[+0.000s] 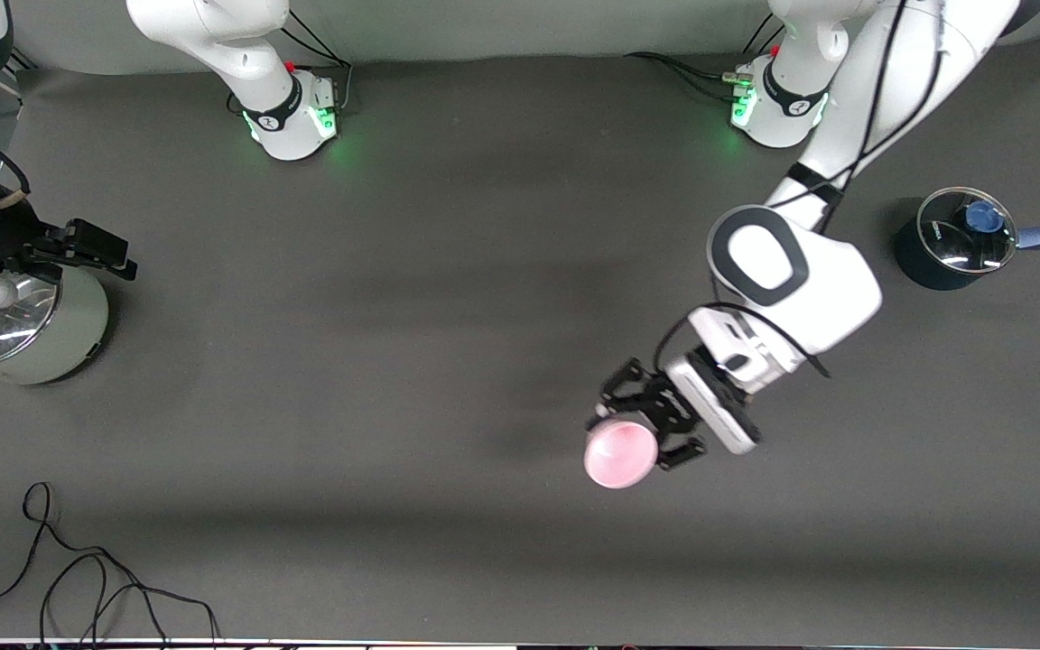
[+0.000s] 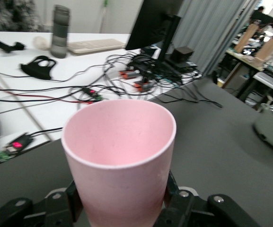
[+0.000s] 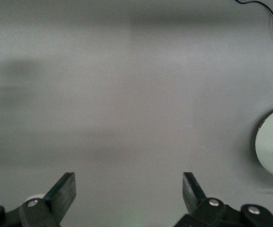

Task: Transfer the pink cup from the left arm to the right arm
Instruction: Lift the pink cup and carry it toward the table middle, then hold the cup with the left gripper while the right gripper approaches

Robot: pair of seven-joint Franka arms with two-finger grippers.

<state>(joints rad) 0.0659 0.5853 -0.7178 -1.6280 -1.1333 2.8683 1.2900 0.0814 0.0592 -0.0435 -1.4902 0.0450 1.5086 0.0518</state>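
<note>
Two arms work at a dark grey table (image 1: 448,271). The left arm reaches out from its base toward the front camera, and the left gripper (image 1: 642,424) hangs over the table's middle part, somewhat toward the left arm's end. Its jaws are closed on the pink cup (image 1: 621,453), one black finger on each side of the cup's lower wall. In the left wrist view the cup (image 2: 119,161) fills the middle of the frame, its open mouth turned away from the gripper, its inside plain and nothing showing in it, with the fingers (image 2: 74,201) pressed against the sides of its lower wall. From the front view the cup's round rim faces the camera, so the cup is held tilted, up in the air above the bare cloth.

The right gripper (image 1: 91,248) waits over the right arm's end of the table, well apart from the cup. Its jaws stand wide apart and hold nothing; in the right wrist view the two black fingertips (image 3: 65,189) frame only grey table surface.

A pale green pot (image 1: 41,325) with a shiny lid sits just beside the right gripper. A dark blue pot (image 1: 949,244) with a glass lid and a blue handle stands at the left arm's end. A black cable (image 1: 78,578) lies looped on the table nearest the front camera, toward the right arm's end.
</note>
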